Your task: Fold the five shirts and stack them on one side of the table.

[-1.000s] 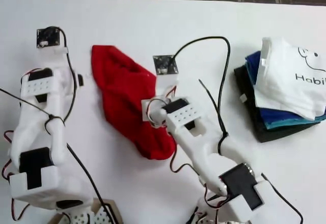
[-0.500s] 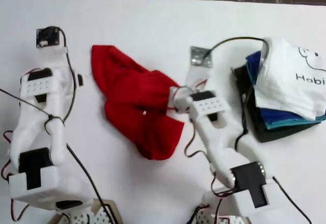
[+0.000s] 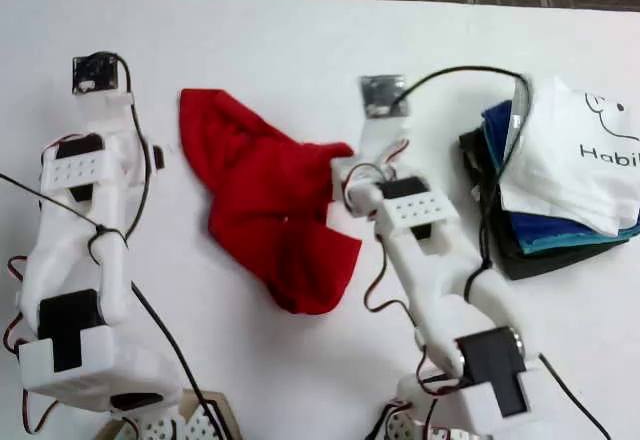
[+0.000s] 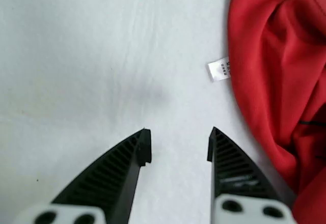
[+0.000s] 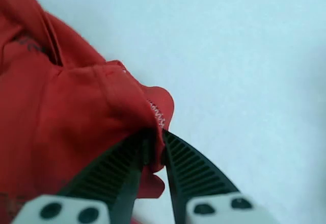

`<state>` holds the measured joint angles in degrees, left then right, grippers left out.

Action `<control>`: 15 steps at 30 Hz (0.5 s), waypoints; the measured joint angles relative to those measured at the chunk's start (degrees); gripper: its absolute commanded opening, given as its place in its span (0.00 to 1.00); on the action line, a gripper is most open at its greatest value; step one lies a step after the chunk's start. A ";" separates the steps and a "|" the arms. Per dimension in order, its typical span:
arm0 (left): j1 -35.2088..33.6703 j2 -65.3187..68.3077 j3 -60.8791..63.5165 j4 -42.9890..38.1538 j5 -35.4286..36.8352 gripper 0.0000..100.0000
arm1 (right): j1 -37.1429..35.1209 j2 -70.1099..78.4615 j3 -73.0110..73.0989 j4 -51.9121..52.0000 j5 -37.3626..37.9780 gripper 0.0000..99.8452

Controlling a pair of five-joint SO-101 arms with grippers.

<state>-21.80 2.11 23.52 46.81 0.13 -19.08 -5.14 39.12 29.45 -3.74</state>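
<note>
Red shirt (image 3: 265, 195) lay crumpled and unfolded mid-surface (image 3: 300, 30), btwn the two arms. Right gripper (image 5: 153, 137) had its fingers pinched tight on a bunched edge of the shirt, w/ white stitching showing just past the tips. From the high view, that grip was at the shirt's side nearest the right arm (image 3: 430, 260), and the cloth was drawn to a point there.

Left gripper (image 4: 178, 137) was over bare surface just beside the shirt's opposite edge. Its fingers were moderately apart w/ nothing btwn them, clear of the cloth. A small white label (image 4: 220, 69) stuck out from the shirt's edge nr those fingers.

On the right side of the surface sat a stack of folded shirts (image 3: 540, 228): white shirt (image 3: 560, 160) on top, then blue, teal and black layers under it. The stack was apart from the red shirt, w/ the right arm btwn them.
</note>
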 measured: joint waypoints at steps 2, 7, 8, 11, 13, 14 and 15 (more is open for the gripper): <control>-0.09 0.00 0.00 0.00 0.00 0.20 | -0.44 1.58 0.00 0.00 3.96 0.02; 0.00 0.00 0.00 0.00 0.00 0.20 | 3.08 4.75 0.00 0.00 11.52 0.02; 0.00 0.00 0.00 0.00 0.00 0.20 | 4.66 5.45 0.00 0.00 12.57 0.02; -0.09 0.00 0.00 0.00 0.00 0.20 | 9.32 7.74 0.00 -0.62 13.98 0.02; 0.00 0.00 0.00 0.00 0.00 0.20 | 12.13 8.70 0.00 -2.46 14.07 0.02; 0.00 0.00 0.00 0.00 0.00 0.20 | 13.36 8.88 0.00 -3.16 14.07 0.02; 0.00 0.00 0.09 0.00 0.00 0.20 | 14.42 8.97 0.00 -3.69 14.15 0.02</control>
<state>-21.80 2.11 23.60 46.81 0.13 -4.66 3.82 39.12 25.76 10.42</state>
